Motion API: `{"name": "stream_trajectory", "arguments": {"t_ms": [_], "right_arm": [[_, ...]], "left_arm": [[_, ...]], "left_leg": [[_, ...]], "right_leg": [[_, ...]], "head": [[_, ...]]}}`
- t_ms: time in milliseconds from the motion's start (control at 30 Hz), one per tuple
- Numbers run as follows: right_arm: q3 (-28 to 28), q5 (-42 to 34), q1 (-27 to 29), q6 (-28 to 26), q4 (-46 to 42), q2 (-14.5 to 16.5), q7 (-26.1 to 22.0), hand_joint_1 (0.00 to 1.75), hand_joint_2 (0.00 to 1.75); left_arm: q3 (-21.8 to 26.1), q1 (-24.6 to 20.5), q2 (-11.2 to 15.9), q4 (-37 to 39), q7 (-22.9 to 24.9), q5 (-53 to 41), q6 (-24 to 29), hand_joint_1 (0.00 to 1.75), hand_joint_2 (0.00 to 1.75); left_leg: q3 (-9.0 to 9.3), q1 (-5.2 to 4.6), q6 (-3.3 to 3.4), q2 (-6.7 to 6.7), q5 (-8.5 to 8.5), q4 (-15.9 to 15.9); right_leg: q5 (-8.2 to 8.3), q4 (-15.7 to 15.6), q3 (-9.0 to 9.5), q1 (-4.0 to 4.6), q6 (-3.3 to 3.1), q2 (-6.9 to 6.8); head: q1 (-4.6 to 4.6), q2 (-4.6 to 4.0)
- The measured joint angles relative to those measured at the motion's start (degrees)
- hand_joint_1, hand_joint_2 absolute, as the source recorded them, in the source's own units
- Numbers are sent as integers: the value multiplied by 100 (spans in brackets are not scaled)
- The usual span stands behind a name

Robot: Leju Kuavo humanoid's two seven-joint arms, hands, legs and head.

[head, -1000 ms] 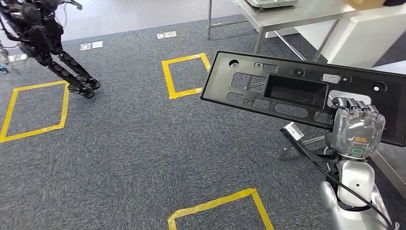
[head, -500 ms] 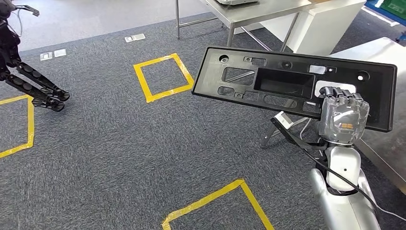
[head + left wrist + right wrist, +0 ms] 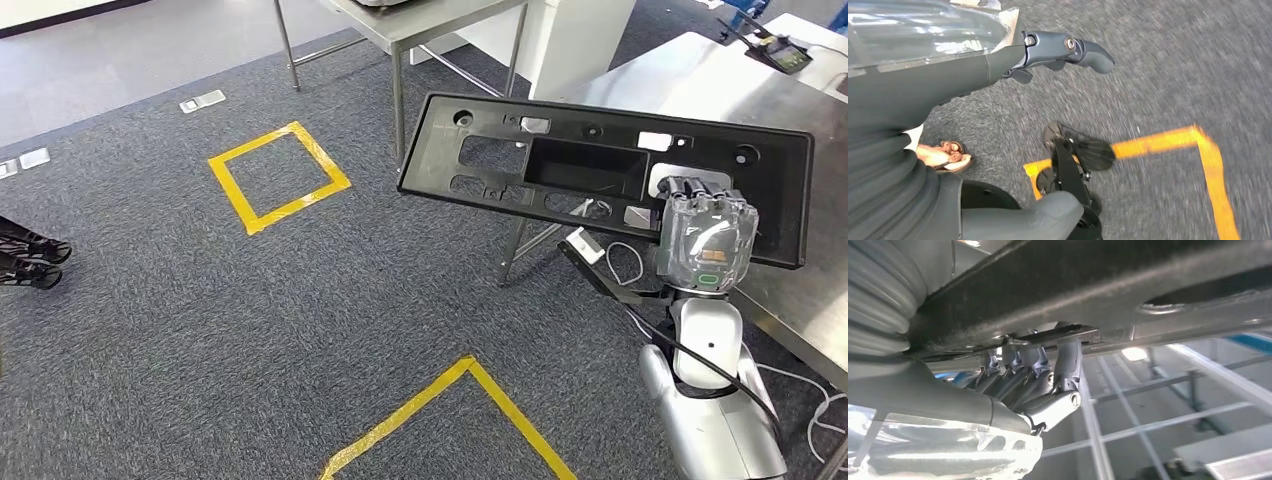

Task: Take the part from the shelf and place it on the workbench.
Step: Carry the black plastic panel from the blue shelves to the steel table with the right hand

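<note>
The part (image 3: 560, 160) is a long black plastic panel with several cut-outs, held nearly level in the air over the carpet. My right hand (image 3: 705, 240) grips its near edge close to the right end. In the right wrist view the fingers (image 3: 1023, 370) curl up around the underside of the part (image 3: 1098, 285). The steel workbench (image 3: 700, 90) stands just behind and to the right of the part, and the part's right end overlaps its top. My left hand (image 3: 948, 100) hangs over the carpet with its fingers apart and nothing in it.
A second steel table (image 3: 440, 15) and a white cabinet (image 3: 580, 40) stand at the back. A small dark device (image 3: 780, 50) lies on the workbench's far end. Yellow tape squares (image 3: 280, 175) mark the grey carpet. Another robot's dark feet (image 3: 30, 260) stand at the far left. A sandalled foot (image 3: 943, 156) is near my left arm.
The whole picture has slid left, so the camera has turned right and the workbench now takes up more of the right side. My right hand still holds the part the same way.
</note>
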Motion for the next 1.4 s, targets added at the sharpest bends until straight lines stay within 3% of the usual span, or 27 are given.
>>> {"name": "stream_trajectory", "arguments": {"t_ms": [67,100,133,167,233,300,367,400,467,500,533,600,633,667,733,800,867,900,967,1033,1100,1133,1167,1200,1267,1333,1400], "right_arm": [[7,0,-8,-1,9,22,0,175,175],[14,0,-5,-1,17,34,-1,175,175],[22,0,-3,-2,27,42,-1,175,175],[29,0,-2,-2,37,45,-1,175,175],[37,0,-9,-2,51,49,-2,175,175],[38,0,-23,-5,60,57,-7,175,175],[28,0,-23,-9,72,65,-44,175,175],[15,0,-17,-10,81,66,-75,175,175],[-10,0,-24,-12,104,70,-136,175,175],[-20,0,-28,-13,115,73,-153,175,175],[-27,0,-29,-14,128,75,-164,175,175],[-50,0,5,-16,152,75,-173,175,175],[-71,0,30,-16,164,76,-184,175,175],[-99,0,51,-18,172,79,-208,175,175],[-181,0,65,-31,182,98,-300,175,175],[-281,0,52,-57,196,145,-429,175,175],[-385,0,41,-75,221,195,-540,175,175],[-436,0,36,-79,233,213,-580,175,175],[-516,0,-3,-80,256,256,-635,175,175],[-570,0,-58,-80,300,322,-685,175,175],[-599,-2,-83,-79,361,393,-732,175,175],[-610,-6,-85,-80,388,419,-759,175,175],[-621,-19,-90,-81,412,439,-789,175,175],[-640,-44,-103,-85,438,456,-833,175,175],[-679,-128,-163,-113,512,502,-938,175,175],[-708,-237,-263,-151,621,545,-1061,175,175],[-722,-323,-361,-180,738,567,-1167,175,175]], "left_arm": [[24,16,-1,1,1,0,0,0,175],[33,24,-1,2,2,0,0,0,175],[37,28,0,2,2,0,1,0,175],[38,28,2,2,2,0,2,0,175],[43,30,5,2,2,0,3,0,175],[51,32,6,2,2,0,3,0,175],[56,25,3,2,1,1,-2,0,175],[56,20,1,2,-1,1,-6,0,175],[56,15,-2,1,-9,-2,-17,0,175],[56,17,0,0,-13,-6,-25,0,175],[56,21,1,-1,-15,-12,-31,0,175],[56,25,2,-1,-17,-32,-44,0,175],[56,25,2,-1,-26,-41,-52,0,175],[56,24,2,-1,-38,-48,-64,0,175],[56,24,6,-3,-68,-54,-93,0,175],[56,23,16,-7,-92,-59,-113,0,175],[56,13,24,-9,-108,-61,-118,0,175],[56,5,25,-9,-112,-60,-119,0,175],[58,-7,27,-9,-120,-56,-119,0,175],[65,2,30,-9,-142,-39,-121,0,175],[73,19,30,-9,-166,-17,-124,0,175],[75,24,30,-9,-175,-8,-125,0,175],[76,25,31,-9,-182,-3,-125,0,175],[78,24,32,-9,-191,5,-125,0,175],[94,24,48,-9,-204,37,-126,0,175],[127,24,62,-9,-206,71,-130,0,175],[168,15,61,-9,-205,98,-131,0,175]], "left_leg": [[-365,16,-39,-181,-315,740],[-472,28,-59,-200,-323,910],[-469,48,-77,-207,-201,840],[-365,76,-92,-228,9,560],[-47,157,-127,-471,423,-230],[94,179,-120,-676,553,-625],[97,129,-36,-586,562,-665],[113,112,22,-513,585,-699],[152,115,127,-361,630,-781],[163,113,156,-285,636,-804],[165,109,170,-206,634,-810],[165,104,170,-50,623,-809],[167,104,163,24,615,-808],[174,107,150,94,605,-807],[199,97,103,222,575,-802],[236,59,32,335,537,-803],[288,43,-34,459,506,-822],[312,58,-66,488,482,-816],[245,96,-111,304,300,-573],[-77,107,-120,-33,-67,128],[-443,101,-110,-176,-280,789],[-511,100,-96,-194,-217,847],[-463,99,-74,-209,-43,666],[-323,101,-48,-265,195,298],[-18,109,0,-527,544,-446],[97,83,26,-642,620,-734],[128,56,78,-490,647,-790]], "right_leg": [[4,2,-1,-6,-26,155],[4,5,2,-7,-26,242],[3,13,8,-13,-23,331],[-2,28,14,-23,-15,417],[-34,103,-20,-25,36,576],[-53,168,-106,-2,124,705],[-25,159,-186,8,224,829],[-23,176,-222,4,261,781],[-153,472,-395,4,274,479],[-288,793,-550,-2,262,293],[-437,1176,-747,-3,259,198],[-599,1728,-1028,-18,303,145],[-558,1699,-1011,-29,351,127],[-443,1434,-871,-46,407,79],[-162,612,-426,-54,482,-170],[-24,168,-183,-1,405,-335],[-5,137,-173,42,265,-236],[2,130,-166,6,207,-167],[10,115,-141,-45,95,-38],[11,112,-132,-43,9,87],[9,114,-128,-8,-20,244],[8,118,-122,7,-20,330],[7,122,-113,17,-19,412],[7,127,-106,23,-18,489],[5,141,-117,38,-5,621],[17,139,-161,39,39,738],[37,126,-204,34,110,810]], "head": [[-17,1],[-21,1],[-22,1],[-23,1],[-26,0],[-28,0],[-29,0],[-32,0],[3,0],[22,0],[39,0],[40,0],[41,0],[41,1],[45,1],[40,1],[31,1],[27,0],[10,0],[-11,0],[-14,0],[-14,0],[-13,0],[-15,0],[-10,1],[-8,1],[-15,1]]}}
